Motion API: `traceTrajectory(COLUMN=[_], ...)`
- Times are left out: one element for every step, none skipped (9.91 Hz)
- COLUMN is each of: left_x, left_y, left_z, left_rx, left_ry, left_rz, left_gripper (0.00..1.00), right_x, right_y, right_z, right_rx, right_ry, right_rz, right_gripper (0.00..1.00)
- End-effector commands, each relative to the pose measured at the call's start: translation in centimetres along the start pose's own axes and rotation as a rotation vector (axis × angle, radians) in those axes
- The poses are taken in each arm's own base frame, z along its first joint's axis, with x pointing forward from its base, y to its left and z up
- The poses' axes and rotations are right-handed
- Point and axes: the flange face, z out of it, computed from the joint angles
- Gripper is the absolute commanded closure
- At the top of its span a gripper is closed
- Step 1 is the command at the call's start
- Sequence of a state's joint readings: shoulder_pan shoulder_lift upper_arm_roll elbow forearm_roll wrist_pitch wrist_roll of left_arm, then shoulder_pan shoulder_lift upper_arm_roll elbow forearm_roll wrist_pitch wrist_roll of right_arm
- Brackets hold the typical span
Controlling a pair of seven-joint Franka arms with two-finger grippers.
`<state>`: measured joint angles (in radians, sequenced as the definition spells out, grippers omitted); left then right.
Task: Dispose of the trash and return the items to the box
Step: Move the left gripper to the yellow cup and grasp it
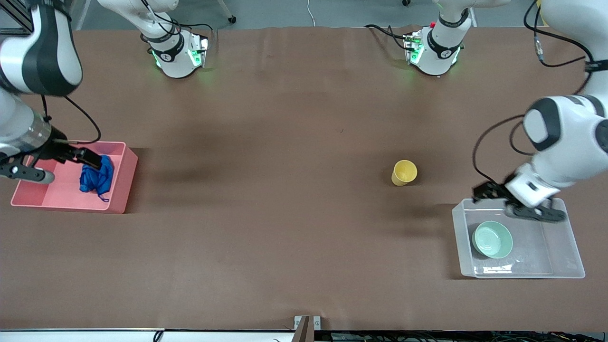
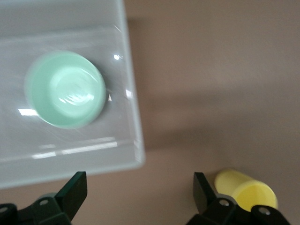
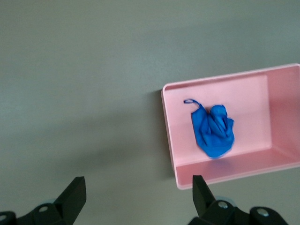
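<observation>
Watching the yellow cup, the last item out

My left gripper (image 1: 515, 205) hung with fingers spread over the clear rectangular plastic tub (image 1: 570, 247), where the shallow mint-green round bowl (image 1: 492, 239) lay. My right gripper (image 1: 61, 164) hung open-fingered over the pink opaque bin (image 1: 124, 183) holding the crumpled bright blue wad (image 1: 97, 178). The small yellow plastic cup (image 1: 404, 172) stood upright on the table, near the tub. I judged a careless pinch could tip it over, or the left gripper could clip the tub's wall.
</observation>
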<state>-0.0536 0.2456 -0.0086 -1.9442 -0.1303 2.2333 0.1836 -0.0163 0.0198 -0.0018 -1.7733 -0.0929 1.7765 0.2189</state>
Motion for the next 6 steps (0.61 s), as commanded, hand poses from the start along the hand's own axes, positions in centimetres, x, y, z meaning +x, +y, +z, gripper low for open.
traceTrajectory(left_x=[-4.4,-5.3,-5.8,-6.3,-6.7,-6.8], left_y=[4.1,6.0,6.5,7.6,8.4,9.1], left_z=[4.7,6.5,7.7,9.5,11.5,13.0], left_rx=[-0.004,-0.012,-0.014,-0.018,-0.025,-0.032], left_ry=[-0.098,-0.136,-0.139,-0.136,-0.141,-0.144], left_rz=[0.021,0.042,0.052,0.07,0.082,0.093], left_gripper=[0.0,0.0,0.0,0.0,0.02,0.1], right_x=[-0.6,-0.9,-1.2,-1.4,-1.4,-1.3], right_y=[2.2,4.8,5.9,6.0,5.8,5.2], right_z=[-8.5,-10.7,-11.0,-10.8,-10.5,-10.4], right_rx=[0.062,0.141,0.147,0.144,0.142,0.13], right_ry=[-0.025,-0.041,-0.059,-0.063,-0.063,-0.055], right_rz=[0.067,0.112,0.101,0.087,0.085,0.07], right_gripper=[0.0,0.0,0.0,0.0,0.0,0.0])
